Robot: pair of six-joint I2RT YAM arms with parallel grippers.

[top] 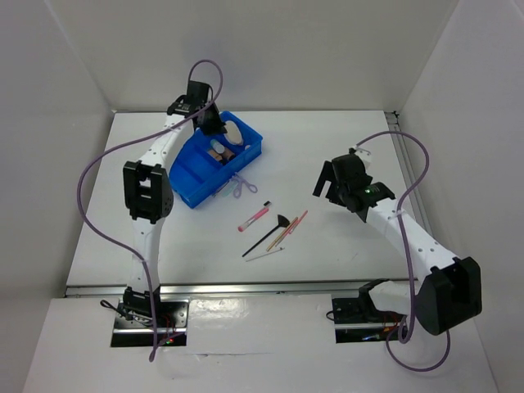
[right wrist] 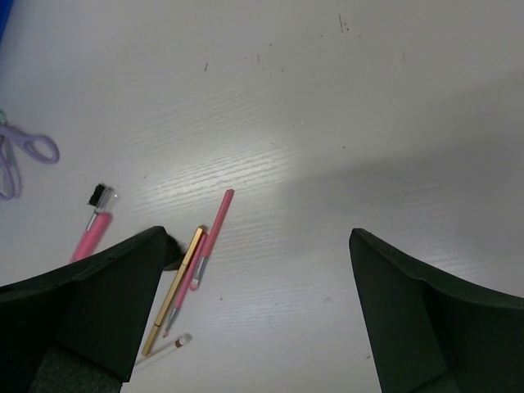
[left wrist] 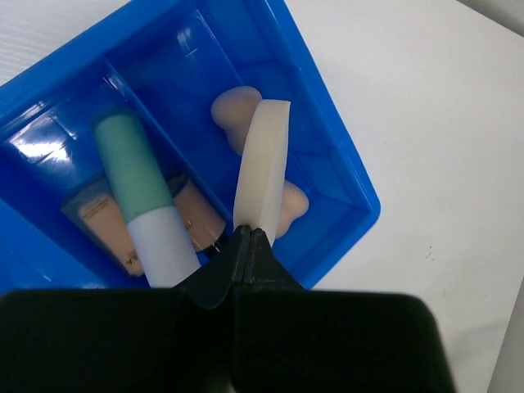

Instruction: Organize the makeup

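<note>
My left gripper [left wrist: 249,231] is shut on the rim of the round cream compact [left wrist: 262,164], held edge-on over the blue bin's end compartment, where the beige sponge [left wrist: 232,110] lies. A green-and-white tube [left wrist: 143,196] and a pale beige tube [left wrist: 98,221] lie in the neighbouring compartment beside a stubby brown item [left wrist: 198,217]. In the top view the left gripper [top: 214,123] is over the bin [top: 192,176]. My right gripper [right wrist: 255,237] is open and empty above the table, right of the pink pencils [right wrist: 214,229] and a gold pencil [right wrist: 176,295]. The thin black brush [top: 266,236] lies beside them.
A pink brush with a black tip [right wrist: 94,229] and purple scissors [right wrist: 29,149] lie left of the pencils. A small clear stick [right wrist: 168,344] lies near the gold pencil. White walls enclose the table on three sides.
</note>
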